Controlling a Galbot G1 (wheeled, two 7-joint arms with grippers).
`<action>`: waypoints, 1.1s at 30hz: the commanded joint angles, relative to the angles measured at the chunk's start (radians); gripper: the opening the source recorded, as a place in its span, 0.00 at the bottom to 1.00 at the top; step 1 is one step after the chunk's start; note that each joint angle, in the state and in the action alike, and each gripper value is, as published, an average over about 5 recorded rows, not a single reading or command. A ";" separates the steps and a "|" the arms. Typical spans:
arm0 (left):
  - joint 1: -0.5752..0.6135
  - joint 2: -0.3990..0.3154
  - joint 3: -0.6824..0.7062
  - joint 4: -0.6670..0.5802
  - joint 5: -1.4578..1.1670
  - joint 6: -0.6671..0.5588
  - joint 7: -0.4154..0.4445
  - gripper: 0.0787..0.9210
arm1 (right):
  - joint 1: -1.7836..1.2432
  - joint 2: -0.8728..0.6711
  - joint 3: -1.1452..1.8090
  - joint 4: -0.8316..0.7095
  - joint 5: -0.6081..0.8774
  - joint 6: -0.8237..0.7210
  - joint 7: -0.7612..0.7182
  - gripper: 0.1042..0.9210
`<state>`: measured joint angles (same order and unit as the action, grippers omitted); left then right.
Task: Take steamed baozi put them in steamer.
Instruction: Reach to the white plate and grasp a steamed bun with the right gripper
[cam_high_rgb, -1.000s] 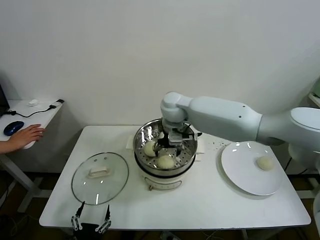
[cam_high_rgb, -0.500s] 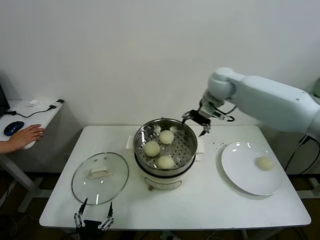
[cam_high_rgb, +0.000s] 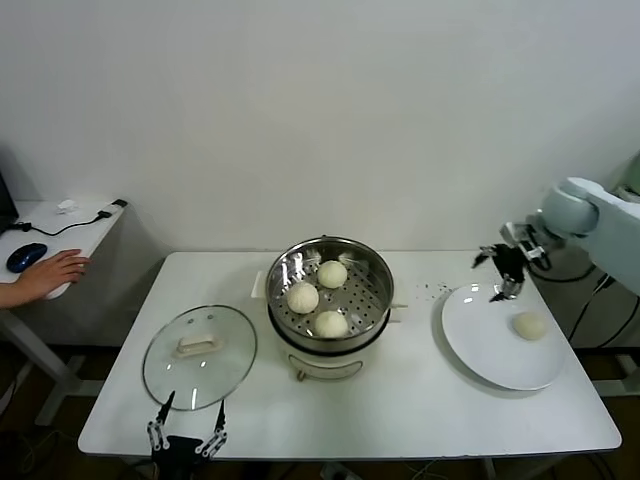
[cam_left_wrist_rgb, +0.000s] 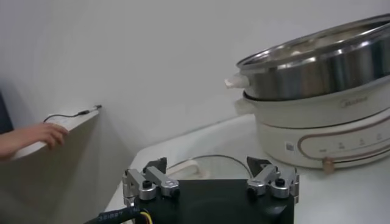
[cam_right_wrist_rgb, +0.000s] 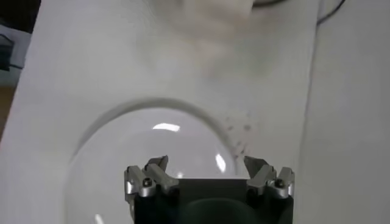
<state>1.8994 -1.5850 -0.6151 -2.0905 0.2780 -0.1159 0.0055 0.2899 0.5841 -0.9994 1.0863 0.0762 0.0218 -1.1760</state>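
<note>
head view: a white table (cam_high_rgb: 420, 400) carries a steel steamer (cam_high_rgb: 330, 335) on a white base near the middle. 3 buns (cam_high_rgb: 331, 274) rest on the steamer's perforated tray, well apart from a 4th bun (cam_high_rgb: 530, 325), which lies alone on a white plate (cam_high_rgb: 480, 345) toward the robot's right. a glass lid (cam_high_rgb: 200, 355) with a white handle lies flat on the table to the steamer's left. right gripper (cam_high_rgb: 497, 272): above the far edge of the plate, jaws spread wide, holding nothing; its wrist view looks down on the plate (cam_right_wrist_rgb: 122, 158) past the open gripper (cam_right_wrist_rgb: 209, 170). left gripper (cam_high_rgb: 186, 440): parked low at the near table edge beside the lid, jaws wide, empty; its wrist view shows the gripper (cam_left_wrist_rgb: 210, 176) with the steamer (cam_left_wrist_rgb: 317, 97) beyond.
</note>
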 joint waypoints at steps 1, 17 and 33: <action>0.004 -0.001 -0.002 -0.006 0.010 0.007 0.000 0.88 | -0.370 0.006 0.439 -0.292 -0.260 0.054 -0.074 0.88; -0.003 -0.011 0.005 0.006 0.034 0.021 -0.002 0.88 | -0.393 0.210 0.651 -0.571 -0.524 0.182 -0.052 0.88; -0.001 -0.009 0.001 0.019 0.034 0.017 -0.002 0.88 | -0.351 0.322 0.800 -0.714 -0.693 0.234 0.004 0.88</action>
<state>1.8971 -1.5951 -0.6137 -2.0723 0.3111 -0.0974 0.0033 -0.0664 0.8358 -0.3120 0.4847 -0.4879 0.2223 -1.1921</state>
